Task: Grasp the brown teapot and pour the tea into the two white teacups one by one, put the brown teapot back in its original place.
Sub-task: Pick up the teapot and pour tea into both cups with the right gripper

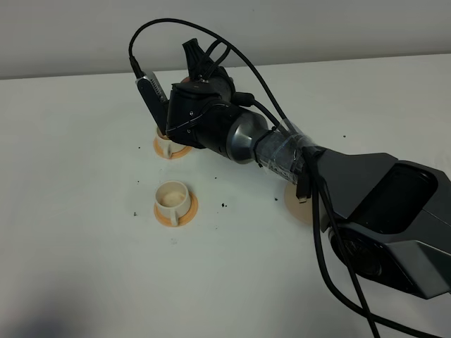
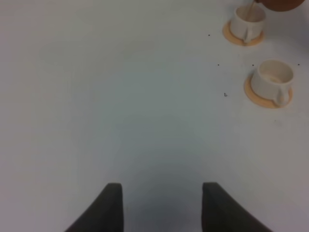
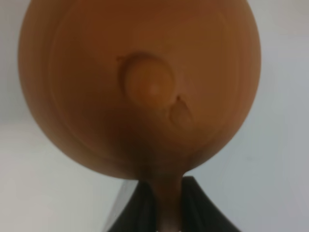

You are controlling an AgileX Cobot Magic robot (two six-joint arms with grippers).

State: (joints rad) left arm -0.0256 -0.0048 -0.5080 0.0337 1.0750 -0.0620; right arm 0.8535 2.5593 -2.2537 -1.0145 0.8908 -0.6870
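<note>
Plainly the right pincer (image 3: 169, 212) is pinched on the handle of the brown teapot (image 3: 140, 87), tilting it over the far teacup (image 1: 165, 145), upper left of centre in the high view, so tea can run in; the near teacup (image 1: 171, 198) sits just below. The left pincer (image 2: 161, 208) hangs spread, empty.

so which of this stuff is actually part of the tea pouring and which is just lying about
Part of the job:
- teapot, held by the right gripper
- far cup
- near cup
- beige coaster

Just lying about:
- orange discs under the cups
- dark specks
</note>
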